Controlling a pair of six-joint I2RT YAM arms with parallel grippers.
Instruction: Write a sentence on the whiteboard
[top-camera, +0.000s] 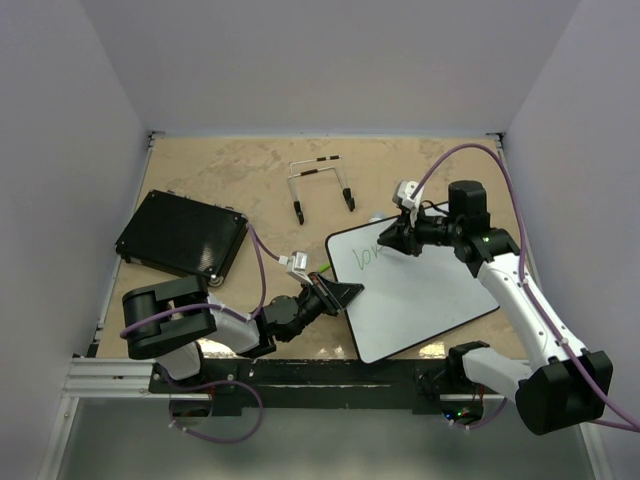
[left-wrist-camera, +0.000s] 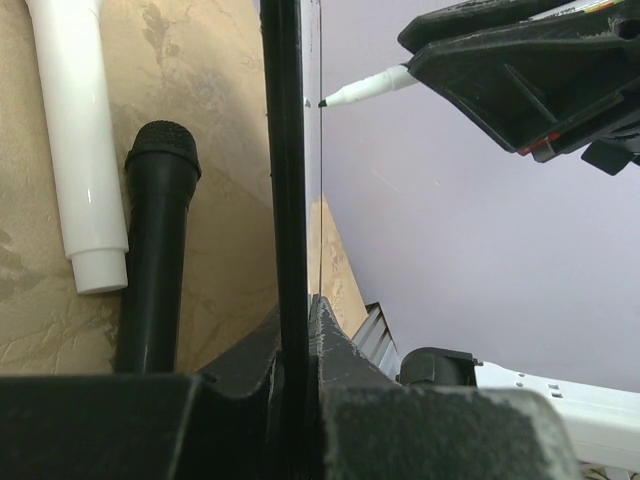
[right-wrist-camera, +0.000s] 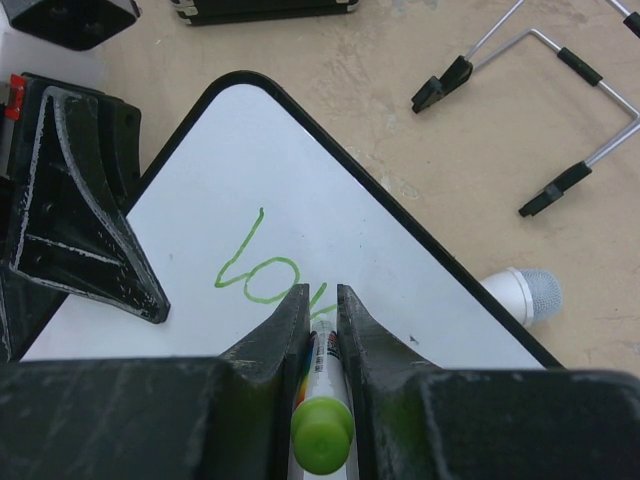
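Tan mottled tabletop (top-camera: 230, 180), grey walls. From above, your whiteboard (top-camera: 420, 300) lies skewed by the right arm, its left edge clamped in the left gripper (top-camera: 345, 293). Your right gripper (top-camera: 386, 240) pinches a green marker (right-wrist-camera: 322, 430) over the far-left corner, at the sentence (top-camera: 367, 258), which slants up-right.

Left wrist: the board's black frame runs straight up between the closed fingers. A black microphone (left-wrist-camera: 155, 250) and a white microphone (left-wrist-camera: 75, 140) lie beside it.

Right wrist: you read "lo", with the next stroke half hidden by the fingers. The marker points away, onto the board.
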